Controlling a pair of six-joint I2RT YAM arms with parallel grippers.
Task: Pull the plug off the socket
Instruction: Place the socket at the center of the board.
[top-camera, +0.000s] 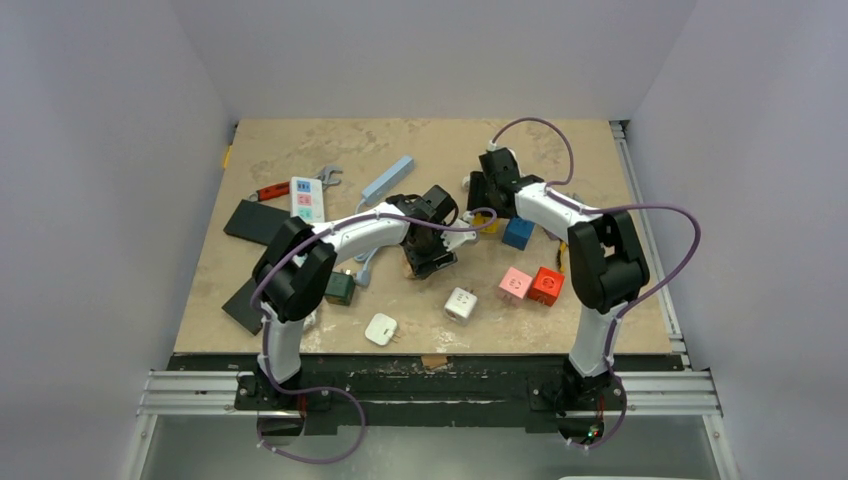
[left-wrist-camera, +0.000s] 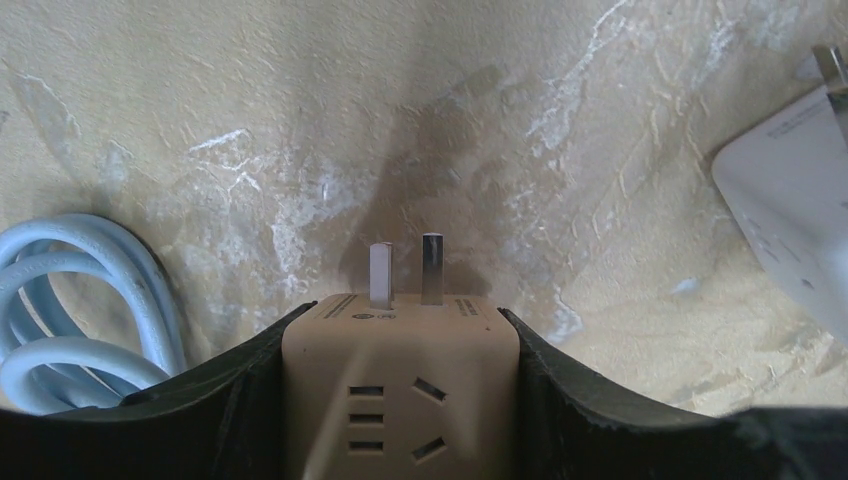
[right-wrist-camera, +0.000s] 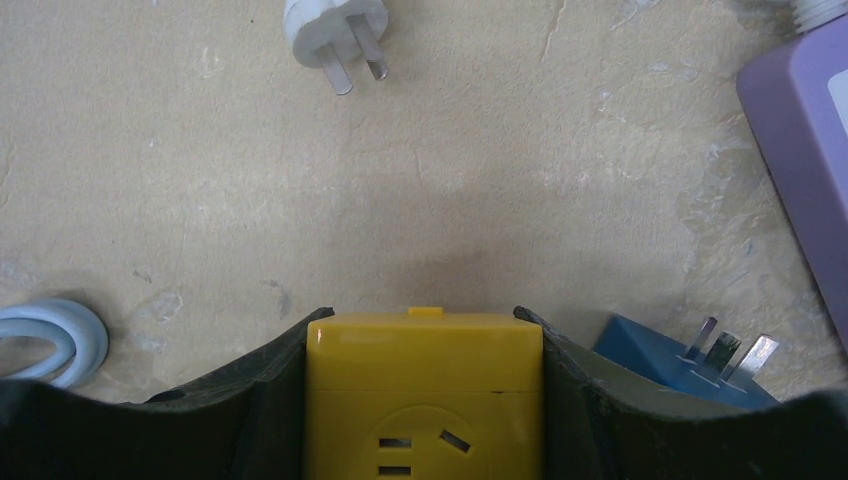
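The plug (left-wrist-camera: 400, 380) is a tan cube adapter with two bare metal prongs (left-wrist-camera: 381, 272) pointing away over the table, in nothing. My left gripper (left-wrist-camera: 402, 312) is shut on its two sides. The socket (right-wrist-camera: 425, 390) is a yellow cube, and my right gripper (right-wrist-camera: 420, 315) is shut on its sides. No plug sits in the socket face that shows. From above, the left gripper (top-camera: 428, 262) hangs mid-table and the right gripper (top-camera: 488, 215) is behind it to the right, so plug and socket are apart.
Loose cubes lie around: blue (top-camera: 518, 232), pink (top-camera: 515, 284), red (top-camera: 547, 285), white (top-camera: 460, 303), dark green (top-camera: 339, 288). A white power strip (top-camera: 307, 198), a light-blue strip (top-camera: 388, 180) and black pads (top-camera: 256, 221) are on the left. A white plug (right-wrist-camera: 335, 28) lies ahead of the right gripper.
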